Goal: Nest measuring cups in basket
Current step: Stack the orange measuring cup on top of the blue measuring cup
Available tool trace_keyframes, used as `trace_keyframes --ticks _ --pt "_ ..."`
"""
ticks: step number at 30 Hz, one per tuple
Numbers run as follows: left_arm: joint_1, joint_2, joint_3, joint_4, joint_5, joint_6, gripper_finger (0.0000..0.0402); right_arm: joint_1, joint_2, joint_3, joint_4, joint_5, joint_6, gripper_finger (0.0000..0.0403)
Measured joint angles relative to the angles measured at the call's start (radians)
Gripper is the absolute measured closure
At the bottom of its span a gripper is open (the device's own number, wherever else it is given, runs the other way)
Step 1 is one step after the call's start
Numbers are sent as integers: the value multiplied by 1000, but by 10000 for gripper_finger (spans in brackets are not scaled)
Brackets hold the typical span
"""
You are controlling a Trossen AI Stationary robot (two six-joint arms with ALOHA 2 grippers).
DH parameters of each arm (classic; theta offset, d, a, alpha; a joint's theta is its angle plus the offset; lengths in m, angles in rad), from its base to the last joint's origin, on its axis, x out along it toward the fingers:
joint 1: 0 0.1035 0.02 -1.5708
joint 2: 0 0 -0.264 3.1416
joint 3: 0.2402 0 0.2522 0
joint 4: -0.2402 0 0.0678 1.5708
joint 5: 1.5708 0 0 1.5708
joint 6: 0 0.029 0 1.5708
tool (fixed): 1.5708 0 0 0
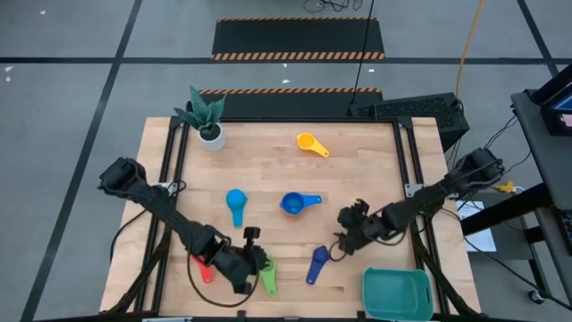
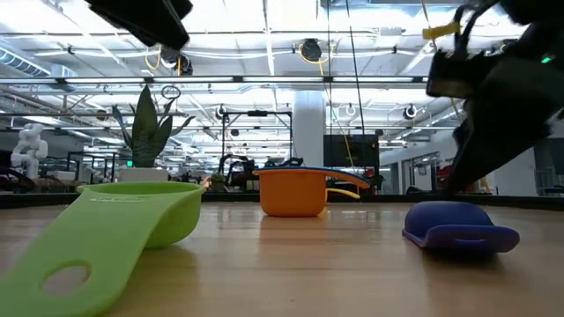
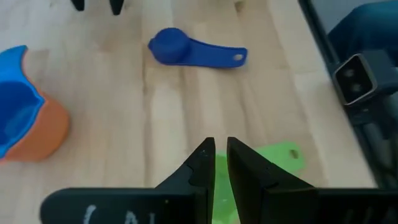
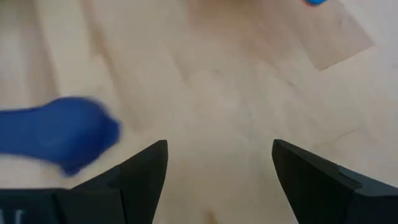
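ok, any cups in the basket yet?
No. In the high view the basket holds nothing, and the dark blue cup lies on the table beside it.

My table [image 1: 375, 170] was pale blond wood with a faint plank grain, framed by dark rails. On it, a yellow cup [image 1: 310, 143] lay far from me, two light blue cups [image 1: 236, 204] [image 1: 298, 204] sat mid-table, and a dark blue cup [image 1: 317, 263] lay near my right arm. A lime green cup [image 1: 269, 277] and a red cup [image 1: 205, 269] showed beside my black left arm. The orange cup [image 2: 293, 193] looked bright against the wood. My basket [image 1: 397, 293] was teal green. The plant [image 1: 202, 111] had green striped leaves in a white pot [image 1: 212, 136]. Beyond, black floor mats [image 1: 298, 38] carried orange-and-black hazard stripes on grey flooring.
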Motion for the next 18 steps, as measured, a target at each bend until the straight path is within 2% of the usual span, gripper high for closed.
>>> trace_keyframes --ticks 5,9,18 --pt "-80 1 20 4 -72 -12 355 84 0 57 -3 4 76 120" --pt "-144 1 20 -38 -94 -31 355 156 0 109 -2 72 89 123" --pt "-290 1 20 -285 -20 -266 355 271 0 194 23 215 62 124"
